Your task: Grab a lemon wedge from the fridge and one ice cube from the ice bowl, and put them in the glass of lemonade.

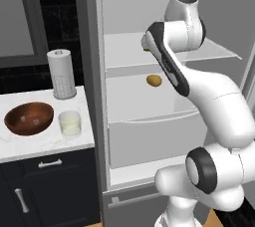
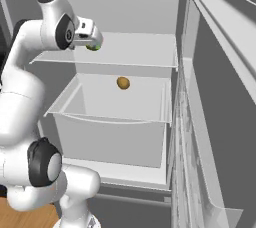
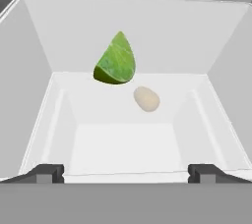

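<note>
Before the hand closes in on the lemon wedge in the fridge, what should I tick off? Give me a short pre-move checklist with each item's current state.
1. Fridge door open, shelves reachable: ok.
2. Hand open, nothing between its fingertips: ok.
3. Lemon wedge ahead of the hand, a little left of centre between the fingertips in the hand view: ok.
4. Wedge clear of the tan oval item: ok; the oval lies on a lower shelf.
5. Hand's height matched to the wedge's shelf: cannot tell.
6. Glass of lemonade upright on the counter beside the ice bowl: ok.
</note>
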Robot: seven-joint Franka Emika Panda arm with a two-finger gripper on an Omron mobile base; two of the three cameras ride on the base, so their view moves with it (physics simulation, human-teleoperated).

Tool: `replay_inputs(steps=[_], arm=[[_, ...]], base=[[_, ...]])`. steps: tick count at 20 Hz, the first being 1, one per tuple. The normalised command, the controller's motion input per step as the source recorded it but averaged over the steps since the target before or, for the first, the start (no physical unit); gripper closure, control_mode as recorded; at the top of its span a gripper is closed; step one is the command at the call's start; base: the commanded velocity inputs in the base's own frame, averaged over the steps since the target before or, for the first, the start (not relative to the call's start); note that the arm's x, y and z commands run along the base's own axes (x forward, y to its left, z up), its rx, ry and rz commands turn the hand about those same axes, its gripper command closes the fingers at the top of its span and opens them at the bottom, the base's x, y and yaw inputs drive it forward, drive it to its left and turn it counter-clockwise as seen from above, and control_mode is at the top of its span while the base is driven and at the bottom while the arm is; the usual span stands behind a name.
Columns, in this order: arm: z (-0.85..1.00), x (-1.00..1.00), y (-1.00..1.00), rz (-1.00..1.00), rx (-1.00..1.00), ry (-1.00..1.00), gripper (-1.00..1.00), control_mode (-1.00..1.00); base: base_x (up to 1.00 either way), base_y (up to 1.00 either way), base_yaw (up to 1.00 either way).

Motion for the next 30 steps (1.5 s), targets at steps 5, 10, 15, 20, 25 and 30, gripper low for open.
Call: replay_inputs(steps=[5, 10, 15, 20, 25, 30], arm=[[-0.14, 0.42, 0.12, 0.00, -0.07, 0.17, -1.00, -1.00], [-0.61, 0.07, 0.00, 0.00, 0.02, -0.10, -1.00, -1.00], [-0.28, 0.53, 0.00, 0.00, 0.00, -0.07, -1.00, -1.00], [0.05, 0.53, 0.00, 0.00, 0.00, 0.00, -1.00, -1.00], [0.01, 0.60, 0.04, 0.00, 0.00, 0.00, -1.00, -1.00], [0.03, 0.21, 0.09, 0.00, 0.00, 0.00, -1.00, -1.00]], base=[[0.00, 0.00, 0.00], [0.00, 0.00, 0.00], [0.00, 0.00, 0.00], [0.00, 0.00, 0.00], [0.00, 0.00, 0.00], [0.00, 0.00, 0.00]])
